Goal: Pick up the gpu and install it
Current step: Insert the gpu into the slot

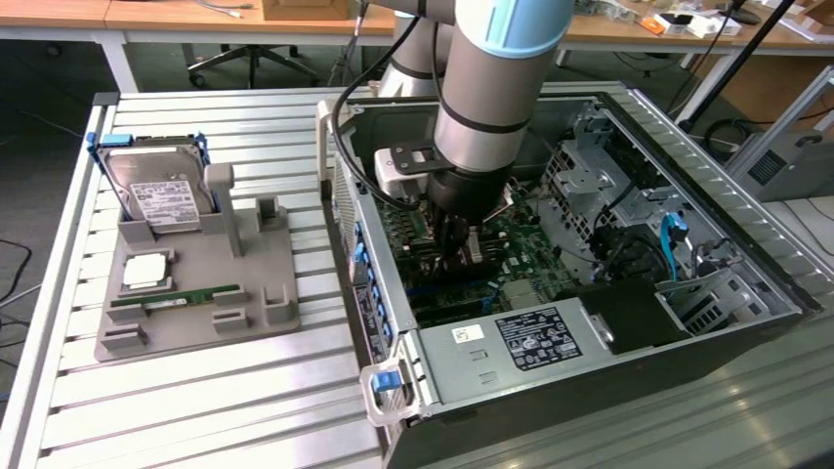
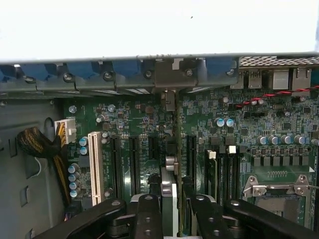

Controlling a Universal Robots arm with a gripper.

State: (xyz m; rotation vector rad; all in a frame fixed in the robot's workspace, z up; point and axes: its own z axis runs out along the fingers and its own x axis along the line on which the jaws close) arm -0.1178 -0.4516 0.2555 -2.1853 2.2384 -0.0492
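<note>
My gripper (image 2: 174,201) reaches down into the open computer case (image 1: 704,147) and is shut on the gpu (image 2: 178,144). In the wrist view the card stands on edge between the two black fingers (image 2: 148,211), running straight towards the case's rear slot openings. Its silver bracket (image 2: 172,74) sits at the rear wall, between the blue clips. The card's lower edge stands over the black expansion slots (image 2: 134,164) of the green motherboard (image 2: 249,129); whether it is seated I cannot tell. In the exterior view the gripper (image 1: 456,244) is low over the motherboard, under the arm's wrist.
On the exterior view's left, a grey holder (image 1: 195,327) carries a silver hard drive (image 1: 159,195), a processor (image 1: 146,272) and a slim green memory stick (image 1: 176,296). Inside the case are the power supply (image 1: 521,342), drive cages (image 1: 587,166), cables (image 2: 37,144) and an open processor socket (image 2: 279,186).
</note>
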